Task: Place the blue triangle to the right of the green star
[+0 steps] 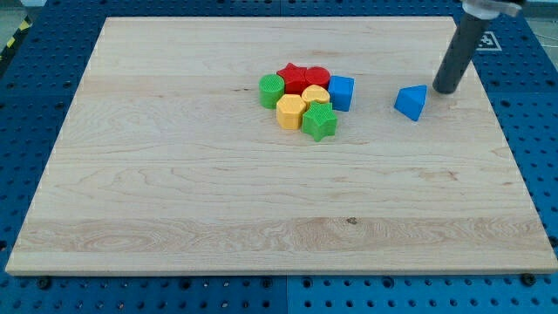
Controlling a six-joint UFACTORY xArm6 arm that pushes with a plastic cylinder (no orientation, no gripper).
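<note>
The blue triangle [411,102] lies alone on the wooden board, right of the cluster. The green star [320,122] sits at the lower right of the cluster near the board's middle top. My tip [445,90] rests on the board just to the upper right of the blue triangle, a small gap away. The rod rises toward the view's top right corner.
The cluster also holds a green cylinder [272,90], a red star [291,77], a red block [316,78], a yellow hexagon [290,112], a yellow block [316,96] and a blue cube [341,92]. The board's right edge [510,148] lies beyond my tip.
</note>
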